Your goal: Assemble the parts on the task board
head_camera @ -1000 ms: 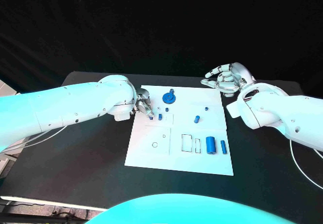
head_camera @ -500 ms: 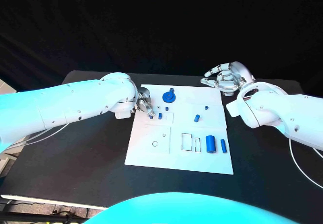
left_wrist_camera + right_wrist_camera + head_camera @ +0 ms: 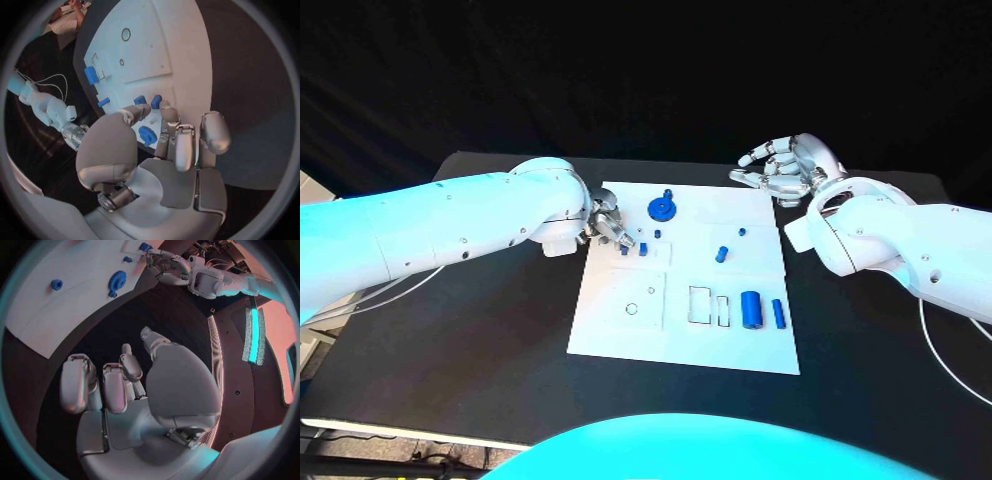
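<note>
The white task board [image 3: 678, 335] lies in the middle of the black table. On it are a blue gear-like part [image 3: 662, 207], small blue pegs [image 3: 643, 247] [image 3: 721, 254], and a blue cylinder [image 3: 751, 309] beside a thin blue bar [image 3: 779, 314]. My left hand [image 3: 606, 225] hovers over the board's far left edge. In the left wrist view its fingertips [image 3: 165, 114] sit just short of two blue pegs [image 3: 155, 101], thumb and fingers apart, nothing pinched between them. My right hand [image 3: 783, 170] hangs beyond the board's far right corner, fingers loosely bent and apart, holding nothing.
The board has empty slots and holes [image 3: 700, 304] on its near half. Bare black table [image 3: 473, 330] lies on both sides of the board. The right wrist view shows the gear [image 3: 116, 280] and my left hand [image 3: 164, 262] across the board.
The left hand's fingers have shifted a little by the pegs at the board's far left. The right hand and the parts have stayed put.
</note>
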`<state>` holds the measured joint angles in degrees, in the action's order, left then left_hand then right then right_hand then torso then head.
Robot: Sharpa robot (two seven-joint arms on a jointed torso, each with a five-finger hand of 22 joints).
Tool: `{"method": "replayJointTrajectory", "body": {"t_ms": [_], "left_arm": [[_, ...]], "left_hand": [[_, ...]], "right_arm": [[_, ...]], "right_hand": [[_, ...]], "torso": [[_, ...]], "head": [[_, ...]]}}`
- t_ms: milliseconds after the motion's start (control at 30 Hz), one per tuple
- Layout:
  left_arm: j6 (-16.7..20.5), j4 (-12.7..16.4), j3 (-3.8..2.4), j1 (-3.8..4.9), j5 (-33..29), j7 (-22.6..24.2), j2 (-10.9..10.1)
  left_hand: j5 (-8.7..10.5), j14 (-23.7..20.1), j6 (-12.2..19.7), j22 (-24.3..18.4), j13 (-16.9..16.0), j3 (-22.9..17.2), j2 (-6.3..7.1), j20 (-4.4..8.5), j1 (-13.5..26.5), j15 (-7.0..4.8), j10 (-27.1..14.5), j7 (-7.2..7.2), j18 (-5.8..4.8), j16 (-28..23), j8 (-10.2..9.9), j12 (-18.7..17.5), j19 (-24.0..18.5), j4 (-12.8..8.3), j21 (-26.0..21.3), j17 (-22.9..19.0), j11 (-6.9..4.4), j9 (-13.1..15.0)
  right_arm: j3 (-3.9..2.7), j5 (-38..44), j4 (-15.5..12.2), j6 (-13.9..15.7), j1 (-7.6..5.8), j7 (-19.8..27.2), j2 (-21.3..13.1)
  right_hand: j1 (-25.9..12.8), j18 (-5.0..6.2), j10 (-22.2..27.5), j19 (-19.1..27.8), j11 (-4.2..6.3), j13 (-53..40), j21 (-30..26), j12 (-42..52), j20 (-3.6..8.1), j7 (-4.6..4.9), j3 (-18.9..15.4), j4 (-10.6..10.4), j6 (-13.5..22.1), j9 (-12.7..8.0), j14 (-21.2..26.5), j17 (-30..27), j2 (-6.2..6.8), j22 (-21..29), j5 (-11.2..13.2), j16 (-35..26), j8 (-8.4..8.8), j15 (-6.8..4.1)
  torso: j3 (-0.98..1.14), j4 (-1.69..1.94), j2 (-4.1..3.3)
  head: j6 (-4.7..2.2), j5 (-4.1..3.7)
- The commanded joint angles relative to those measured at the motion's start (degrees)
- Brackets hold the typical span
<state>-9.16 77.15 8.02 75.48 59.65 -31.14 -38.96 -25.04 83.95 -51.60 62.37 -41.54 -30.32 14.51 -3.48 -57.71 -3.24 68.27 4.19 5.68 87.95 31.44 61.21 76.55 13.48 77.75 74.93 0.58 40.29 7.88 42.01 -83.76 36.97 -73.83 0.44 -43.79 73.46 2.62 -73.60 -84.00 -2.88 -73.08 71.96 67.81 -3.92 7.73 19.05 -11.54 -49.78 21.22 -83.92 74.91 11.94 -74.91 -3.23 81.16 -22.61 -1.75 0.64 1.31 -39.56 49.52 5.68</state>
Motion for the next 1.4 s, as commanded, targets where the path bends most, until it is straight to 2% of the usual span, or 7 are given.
{"method": "replayJointTrajectory", "body": {"t_ms": [33, 600, 733, 900, 1067, 1200, 1400], "left_arm": [[1.6, -0.2, 0.32, -0.44, -1.5, -0.5, -0.4], [5.9, 1.2, -1.42, -0.44, -3.9, 1.4, -2.4], [9.4, 2.2, -2.31, -0.43, -8.0, 7.7, -3.5], [15.4, 3.8, -2.77, -0.43, -13.8, 18.8, -4.6], [21.7, 5.1, -2.67, -1.05, -7.6, 27.4, -4.6], [25.3, 5.5, -2.51, -2.46, -0.2, 30.8, -4.0], [26.4, 3.8, -2.06, -3.80, 10.3, 31.2, -1.8]], "left_hand": [[0.43, 4.4, 0.9, -0.8, 0.8, 2.5, 0.34, -0.02, 0.2, 0.44, -0.9, 0.84, -0.19, -0.4, -0.4, -0.5, -0.7, 1.7, -0.6, 9.6, 0.14, -0.3], [0.54, 3.1, 1.6, -5.6, 3.3, 6.5, -1.18, -0.26, -0.3, 0.67, -3.5, 1.01, 0.71, -2.1, 0.2, -1.9, -3.4, 3.2, -3.3, 6.3, 0.37, -0.1], [0.27, 0.5, 4.5, -13.7, 7.3, 7.9, -1.83, -0.95, -2.5, 1.51, -8.2, 2.02, 2.10, -5.2, 0.6, -4.5, -8.1, 3.2, -8.4, 0.9, 1.32, 0.3], [0.21, -22.3, 15.0, -34.0, 11.5, 8.1, -2.01, -4.23, -10.2, 5.63, -21.2, 6.48, 4.55, -27.6, -0.5, -10.4, -21.9, 3.1, -26.8, -30.1, 5.75, -1.7], [0.46, -30.0, 21.8, -40.9, 19.1, 10.1, -0.50, -6.85, -21.2, 8.05, -28.0, 8.28, 4.79, -34.9, -0.3, -17.6, -23.7, 2.3, -37.9, -36.3, 8.00, -6.1], [0.77, -29.2, 24.4, -41.8, 23.1, 12.0, -0.52, -6.01, -26.7, 7.32, -28.7, 5.33, 4.76, -35.5, 1.8, -20.6, -21.8, 1.1, -39.1, -38.5, 7.43, -8.5], [1.02, -24.3, 17.6, -39.6, 28.3, 14.2, -0.49, -4.63, -29.1, 6.04, -24.3, 4.93, 4.81, -31.2, 2.7, -23.9, -18.2, 1.9, -35.6, -38.6, 6.31, -14.8]], "right_arm": [[-0.01, 0.5, 0.0, -0.6, 0.08, 0.4, 0.0], [-0.01, 0.5, -0.1, -0.3, 0.27, 0.4, -0.2], [0.00, 0.5, -0.1, -0.2, 0.31, 0.4, -0.3], [0.00, 0.5, 0.0, 0.0, 0.34, 0.5, -0.3], [0.00, 0.4, 0.0, 0.1, 0.39, 0.7, -0.5], [0.00, 0.3, 0.0, 0.0, 0.45, 0.9, -0.5], [0.01, 0.2, 0.0, -0.2, 0.51, 0.9, -0.5]], "right_hand": [[0.3, 1.16, 0.3, -0.5, 0.00, 0.0, -0.4, -0.2, -0.38, -0.13, -0.3, 0.1, 0.3, 0.0, -2.9, 2.6, -0.23, -3.7, -0.1, -0.3, -0.22, 0.24], [0.3, 1.18, 0.5, -0.5, -0.01, 0.2, -0.5, -0.4, -0.38, -0.12, -0.4, 0.1, 0.4, -0.1, -2.9, 2.6, -0.23, -3.6, -0.1, -0.4, -0.20, 0.24], [0.4, 1.19, 0.5, -0.5, -0.02, 0.2, -0.6, -0.5, -0.38, -0.11, -0.4, 0.1, 0.4, -0.1, -2.9, 2.6, -0.25, -3.6, -0.1, -0.4, -0.18, 0.24], [0.4, 1.19, 0.5, -0.5, -0.02, 0.2, -0.6, -0.5, -0.38, -0.11, -0.4, 0.1, 0.4, -0.1, -2.9, 2.6, -0.25, -3.6, -0.1, -0.4, -0.18, 0.24], [0.5, 1.28, 0.8, -0.3, -0.04, 0.5, -1.0, -0.8, -0.38, -0.08, -0.5, 0.1, 0.6, -0.1, -2.9, 2.8, -0.19, -3.3, -0.1, -0.3, -0.12, 0.26], [0.6, 1.33, 1.0, -0.2, -0.06, 0.7, -1.3, -1.0, -0.39, -0.05, -0.5, 0.2, 0.7, -0.2, -2.9, 2.6, -0.18, -3.1, -0.1, -0.4, -0.10, 0.27], [0.8, 1.41, 1.3, -0.1, -0.09, 0.9, -1.8, -1.3, -0.41, -0.02, -0.4, 0.2, 0.8, -0.2, -2.8, 2.4, -0.22, -2.9, -0.2, -0.6, -0.08, 0.29]], "torso": [[-0.01, -0.05, -0.01], [0.01, -0.05, -0.03], [0.03, -0.06, -0.03], [0.06, -0.03, -0.01], [0.04, -0.02, -0.06], [0.08, -0.04, -0.05], [0.01, 0.00, -0.08]], "head": [[-0.06, -0.03], [-0.22, -0.23], [-0.48, -0.29], [-0.76, -0.48], [-1.16, -0.72], [-1.32, -0.91], [-1.66, -1.17]]}}
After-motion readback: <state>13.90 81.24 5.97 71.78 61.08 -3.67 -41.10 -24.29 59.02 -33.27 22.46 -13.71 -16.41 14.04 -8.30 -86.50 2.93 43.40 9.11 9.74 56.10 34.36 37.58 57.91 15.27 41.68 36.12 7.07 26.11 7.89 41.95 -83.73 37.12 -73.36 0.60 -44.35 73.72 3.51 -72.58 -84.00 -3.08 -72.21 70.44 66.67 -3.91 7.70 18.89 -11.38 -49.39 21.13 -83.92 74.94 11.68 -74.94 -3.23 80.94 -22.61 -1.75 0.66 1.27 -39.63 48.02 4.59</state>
